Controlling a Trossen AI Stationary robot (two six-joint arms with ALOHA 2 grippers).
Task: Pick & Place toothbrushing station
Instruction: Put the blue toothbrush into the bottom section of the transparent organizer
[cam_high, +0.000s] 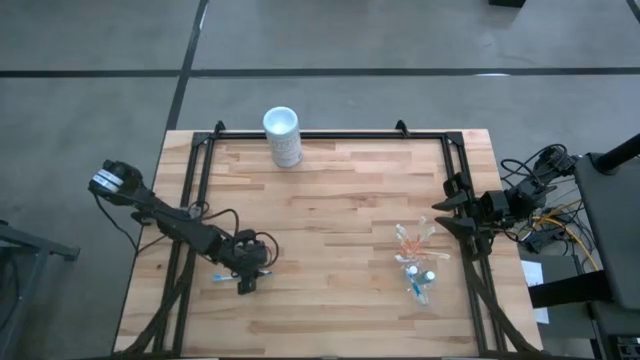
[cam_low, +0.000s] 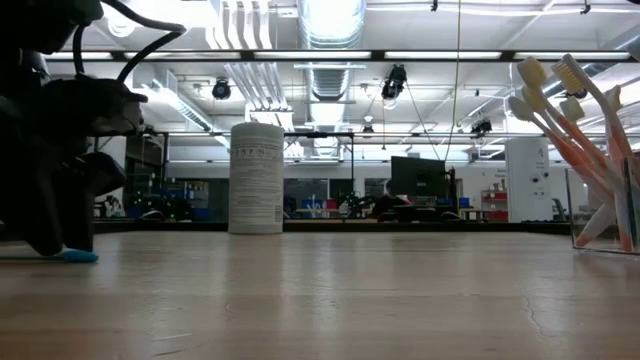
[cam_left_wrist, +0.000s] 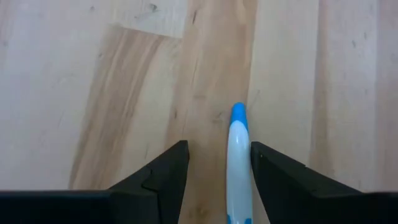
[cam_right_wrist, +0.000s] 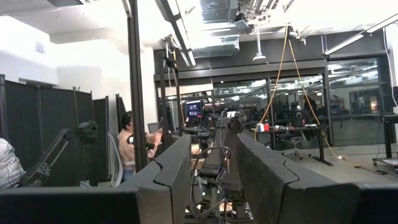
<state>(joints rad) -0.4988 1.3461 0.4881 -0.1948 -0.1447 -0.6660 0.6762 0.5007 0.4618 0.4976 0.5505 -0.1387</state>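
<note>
A blue-and-white toothbrush (cam_left_wrist: 238, 163) lies flat on the wooden table near its near-left corner, blue tip (cam_low: 77, 256) on the wood. My left gripper (cam_left_wrist: 219, 149) slants down over it, open, one finger on each side of the brush (cam_high: 222, 277). The clear cup (cam_low: 603, 215) stands at the table's right side with orange-and-white toothbrushes (cam_low: 560, 110) leaning in it. In the high view the cup (cam_high: 412, 262) has small blue pieces (cam_high: 421, 284) beside it. My right gripper (cam_right_wrist: 211, 168) is raised at the table's right edge, open, with nothing between its fingers. My left gripper has the toothbrush's white handle (cam_left_wrist: 239, 177) lying right beside one finger (cam_left_wrist: 267, 168), but I cannot tell whether they touch. The other finger (cam_left_wrist: 168, 171) stands clear of it. The fingers come from above at a slant and lie along the brush, which rests on the table.
A taller opaque white cup (cam_high: 283, 135) stands at the far edge near the middle. Black frame rails (cam_high: 330, 136) run along the table's far, left and right edges. Bare wood lies between the left gripper and the clear cup. Cables and equipment (cam_high: 545, 205) sit beyond the right edge.
</note>
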